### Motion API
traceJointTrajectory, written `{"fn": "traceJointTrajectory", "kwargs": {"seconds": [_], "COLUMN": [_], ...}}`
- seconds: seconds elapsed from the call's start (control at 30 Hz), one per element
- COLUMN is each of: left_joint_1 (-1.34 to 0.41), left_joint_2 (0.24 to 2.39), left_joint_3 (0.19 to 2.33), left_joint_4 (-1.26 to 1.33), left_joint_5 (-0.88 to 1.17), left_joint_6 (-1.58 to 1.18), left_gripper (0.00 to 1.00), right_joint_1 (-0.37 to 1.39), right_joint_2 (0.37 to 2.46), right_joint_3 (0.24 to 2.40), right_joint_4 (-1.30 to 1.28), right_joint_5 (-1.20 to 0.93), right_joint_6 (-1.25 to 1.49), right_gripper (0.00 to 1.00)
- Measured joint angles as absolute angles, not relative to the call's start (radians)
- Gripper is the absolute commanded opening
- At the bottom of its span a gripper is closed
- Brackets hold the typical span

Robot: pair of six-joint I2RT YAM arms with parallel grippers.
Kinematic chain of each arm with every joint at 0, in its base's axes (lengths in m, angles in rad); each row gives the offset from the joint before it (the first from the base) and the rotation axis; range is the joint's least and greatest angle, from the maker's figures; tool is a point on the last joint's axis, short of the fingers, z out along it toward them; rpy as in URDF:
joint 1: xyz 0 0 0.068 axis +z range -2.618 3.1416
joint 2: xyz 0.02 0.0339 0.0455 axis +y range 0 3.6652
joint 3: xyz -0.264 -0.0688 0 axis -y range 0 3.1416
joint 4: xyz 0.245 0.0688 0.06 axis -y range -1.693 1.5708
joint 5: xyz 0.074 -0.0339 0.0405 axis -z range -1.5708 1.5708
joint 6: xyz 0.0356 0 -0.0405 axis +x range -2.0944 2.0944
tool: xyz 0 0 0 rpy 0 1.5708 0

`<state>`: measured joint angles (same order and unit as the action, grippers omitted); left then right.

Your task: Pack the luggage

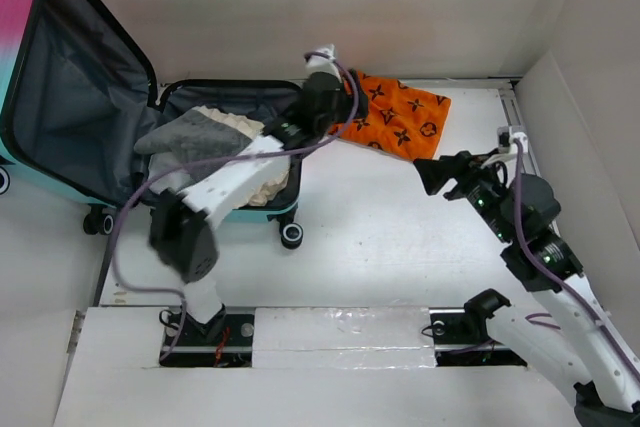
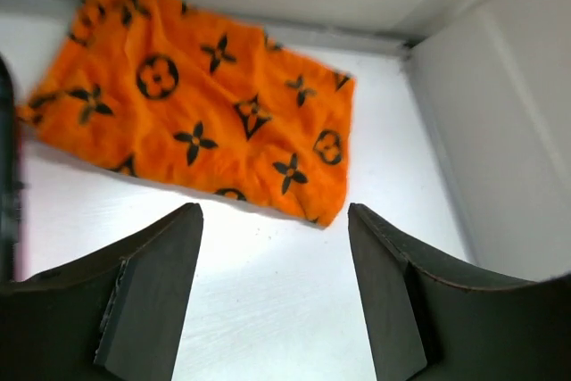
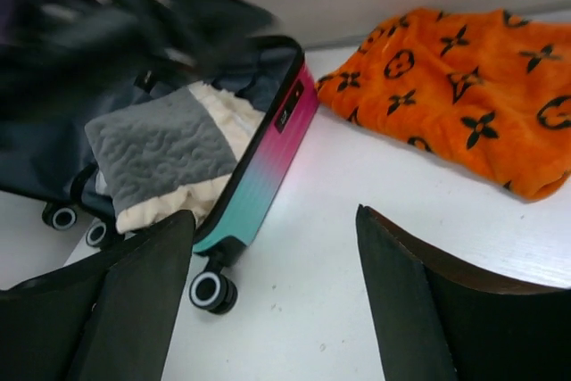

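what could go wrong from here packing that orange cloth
1. The orange cloth lies spread flat outside the suitcase; the open left pincer may catch only an edge and drop it short.
2. The grey cloth and cream cloth fill part of the suitcase, so more may spill over.
3. The left arm's cable loops over the suitcase and might snag.

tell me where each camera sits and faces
Top external: above and behind the bases, looking down on the table; left arm and right arm show, open luggage at left, orange towel at the back.
Left wrist: on the left arm, looking past the open left gripper at the orange towel.
Right wrist: on the right arm, looking past the open right gripper at the luggage, grey cloth and orange towel.
Shared: all three show the orange towel.
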<state>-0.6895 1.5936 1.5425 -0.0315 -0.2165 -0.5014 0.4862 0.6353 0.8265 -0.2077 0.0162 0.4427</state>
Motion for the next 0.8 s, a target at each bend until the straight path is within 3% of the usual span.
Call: {"fn": "traceJointTrajectory", "kwargs": {"seconds": [0.13,0.33,0.63,0.7,0.8], "left_joint_1": [-0.694,-0.709,-0.772,-0.772,-0.770], "left_joint_2": [1.964,2.377,2.527,2.553,2.589], "left_joint_3": [1.711,1.960,2.141,2.173,2.186], "left_joint_4": [-0.019,-0.065,-0.035,-0.022,0.005], "left_joint_5": [-0.190,-0.157,-0.126,-0.113,-0.088], "left_joint_6": [-0.583,-0.676,-0.777,-0.796,-0.823], "left_gripper": [0.63,0.63,0.63,0.53,0.17], "right_joint_1": [0.486,0.486,0.486,0.486,0.486], "right_joint_2": [0.606,0.585,0.620,0.623,0.630], "right_joint_3": [0.893,0.919,0.902,0.895,0.888], "right_joint_4": [-0.240,-0.253,-0.277,-0.276,-0.277], "right_joint_5": [0.062,0.081,0.082,0.082,0.081], "right_joint_6": [0.441,0.440,0.440,0.440,0.440], "right_gripper": [0.87,0.88,0.88,0.88,0.88]}}
